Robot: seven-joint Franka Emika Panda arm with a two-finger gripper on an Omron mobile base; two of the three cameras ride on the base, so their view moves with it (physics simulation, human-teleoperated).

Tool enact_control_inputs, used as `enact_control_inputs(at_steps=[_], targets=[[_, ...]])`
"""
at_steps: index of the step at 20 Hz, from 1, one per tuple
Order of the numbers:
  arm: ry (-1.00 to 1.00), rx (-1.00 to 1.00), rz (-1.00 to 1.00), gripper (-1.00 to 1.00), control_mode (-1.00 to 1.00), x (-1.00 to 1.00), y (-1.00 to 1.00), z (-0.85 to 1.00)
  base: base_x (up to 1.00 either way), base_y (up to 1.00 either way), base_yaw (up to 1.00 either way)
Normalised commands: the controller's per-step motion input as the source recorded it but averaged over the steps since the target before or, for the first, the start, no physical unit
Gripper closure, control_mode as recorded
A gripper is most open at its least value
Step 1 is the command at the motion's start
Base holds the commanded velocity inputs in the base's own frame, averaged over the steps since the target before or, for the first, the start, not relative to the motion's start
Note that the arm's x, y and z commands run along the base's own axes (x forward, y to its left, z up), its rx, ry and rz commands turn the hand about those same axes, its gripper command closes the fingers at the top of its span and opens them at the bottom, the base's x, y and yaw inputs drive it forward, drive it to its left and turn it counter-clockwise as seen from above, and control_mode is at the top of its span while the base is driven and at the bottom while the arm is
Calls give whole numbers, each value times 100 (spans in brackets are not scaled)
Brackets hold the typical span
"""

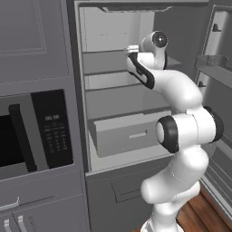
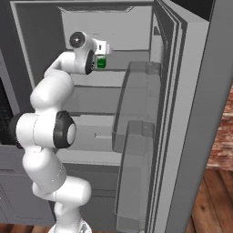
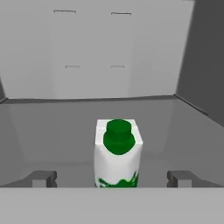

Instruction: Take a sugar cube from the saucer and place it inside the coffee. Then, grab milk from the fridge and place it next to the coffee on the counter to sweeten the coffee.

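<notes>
From the hand view I have my pincer (image 3: 112,178) spread wide, one fingertip (image 3: 43,178) left of the milk (image 3: 118,153), the other on its right. The milk stands upright on the fridge (image 1: 113,136) shelf. If I close off-centre, I could tip it backward.

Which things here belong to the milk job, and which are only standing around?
Belong to the job:
- small white milk container with green cap, upright on a shelf
- tall grey fridge, door open
- open two-finger gripper, fingers either side of the milk

Only standing around:
- black-fronted microwave oven
- grey fridge drawer
</notes>
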Motion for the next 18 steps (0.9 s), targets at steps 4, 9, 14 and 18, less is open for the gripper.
enact_control_inputs(at_steps=[4,9,14,18], targets=[[0,0,0,-100,-100,28,0,-1,0,0,0],[0,0,0,-100,-100,22,0,-4,0,0,0],[0,0,0,-100,-100,15,0,-1,0,0,0],[0,0,0,-100,-100,14,0,-3,0,0,0]])
